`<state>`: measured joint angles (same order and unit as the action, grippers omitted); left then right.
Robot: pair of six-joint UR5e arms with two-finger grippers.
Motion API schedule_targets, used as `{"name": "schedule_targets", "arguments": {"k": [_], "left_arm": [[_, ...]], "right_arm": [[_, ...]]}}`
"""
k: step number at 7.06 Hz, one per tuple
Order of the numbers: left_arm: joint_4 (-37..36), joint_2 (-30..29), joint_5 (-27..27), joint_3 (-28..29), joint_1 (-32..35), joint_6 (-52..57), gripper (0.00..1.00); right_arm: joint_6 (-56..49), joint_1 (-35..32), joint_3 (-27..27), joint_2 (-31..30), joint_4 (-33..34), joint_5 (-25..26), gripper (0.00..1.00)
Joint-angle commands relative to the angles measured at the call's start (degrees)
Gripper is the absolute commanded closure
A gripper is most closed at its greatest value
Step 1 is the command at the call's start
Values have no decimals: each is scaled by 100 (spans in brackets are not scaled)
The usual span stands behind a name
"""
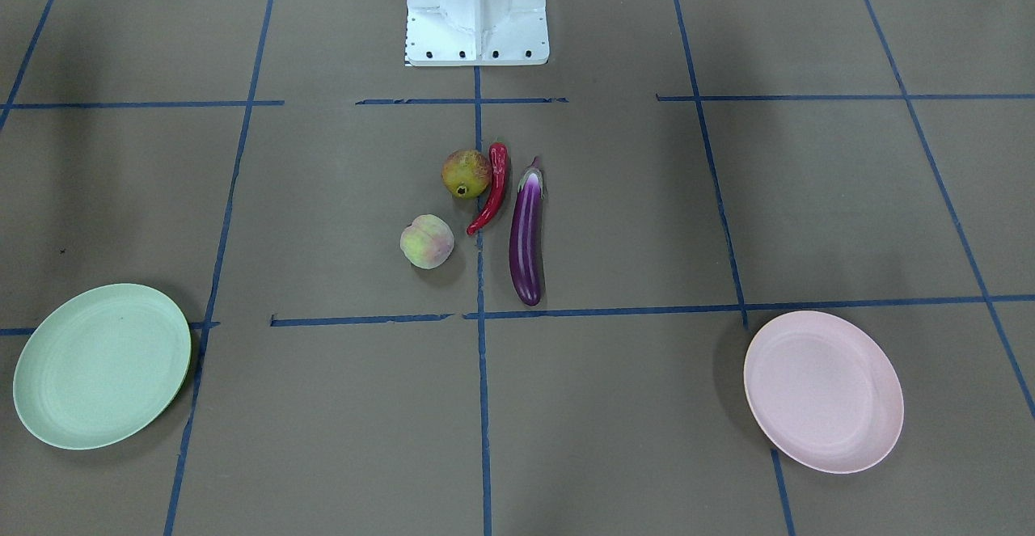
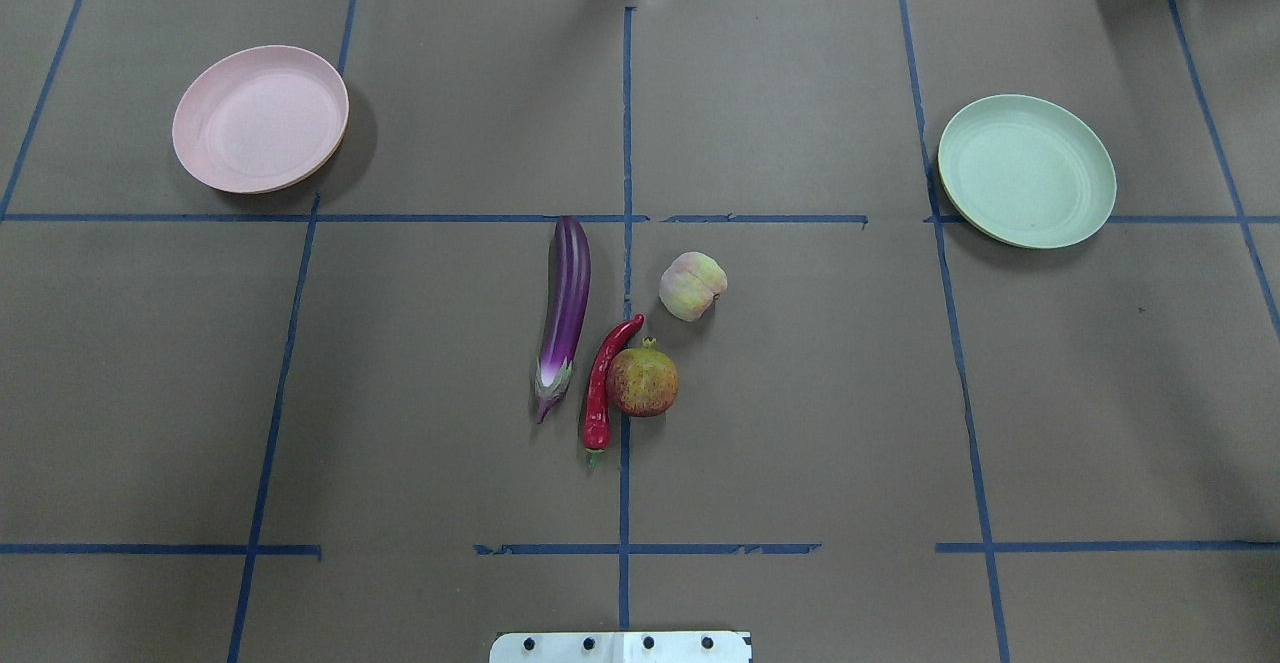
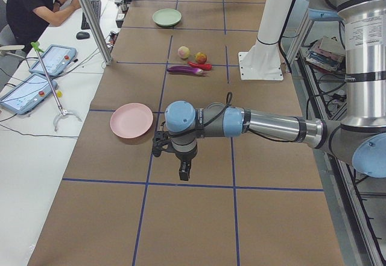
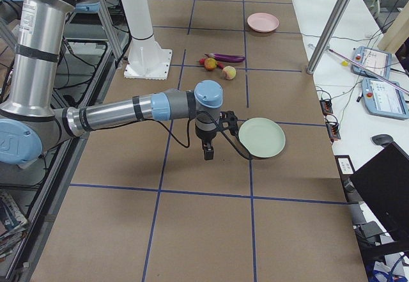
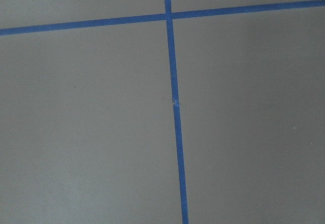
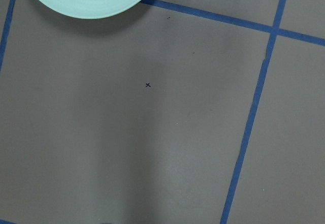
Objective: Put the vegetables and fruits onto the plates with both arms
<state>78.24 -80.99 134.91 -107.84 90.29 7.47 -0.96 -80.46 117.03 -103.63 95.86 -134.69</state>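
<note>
The purple eggplant (image 2: 566,310), the red chili (image 2: 604,384), the red-yellow pomegranate-like fruit (image 2: 642,381) and the pale peach (image 2: 692,286) lie together at the table's middle; the chili touches the pomegranate. The pink plate (image 2: 260,119) stands far left, the mint green plate (image 2: 1027,170) far right, both bare. My left gripper (image 3: 183,171) hangs above the table near the pink plate (image 3: 131,120). My right gripper (image 4: 208,151) hangs beside the green plate (image 4: 261,137). Both show only in the side views; I cannot tell whether they are open or shut.
The white base block (image 1: 477,10) stands at the robot's side of the table. Blue tape lines (image 2: 625,243) grid the brown table cover. A person (image 3: 36,6) sits at a side desk with tablets (image 3: 27,91). A metal post (image 4: 332,23) stands by the table's edge.
</note>
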Motion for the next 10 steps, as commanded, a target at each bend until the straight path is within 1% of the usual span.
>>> {"name": "schedule_targets", "arguments": {"k": [1, 4, 5, 6, 7, 10], "left_arm": [[16, 13, -35, -53, -3, 0, 0], [16, 5, -27, -36, -3, 0, 0], [7, 5, -1, -79, -3, 0, 0], [-19, 22, -35, -280, -3, 0, 0], [-2, 109, -44, -282, -3, 0, 0], [25, 31, 26, -291, -12, 0, 0]], "right_arm": [[17, -4, 13, -8, -6, 4, 0], [35, 4, -13, -8, -6, 13, 0], [52, 4, 4, -8, -6, -48, 0], [35, 4, -13, -8, -15, -40, 0], [43, 13, -22, 18, -15, -39, 0], [209, 144, -22, 149, -15, -48, 0]]}}
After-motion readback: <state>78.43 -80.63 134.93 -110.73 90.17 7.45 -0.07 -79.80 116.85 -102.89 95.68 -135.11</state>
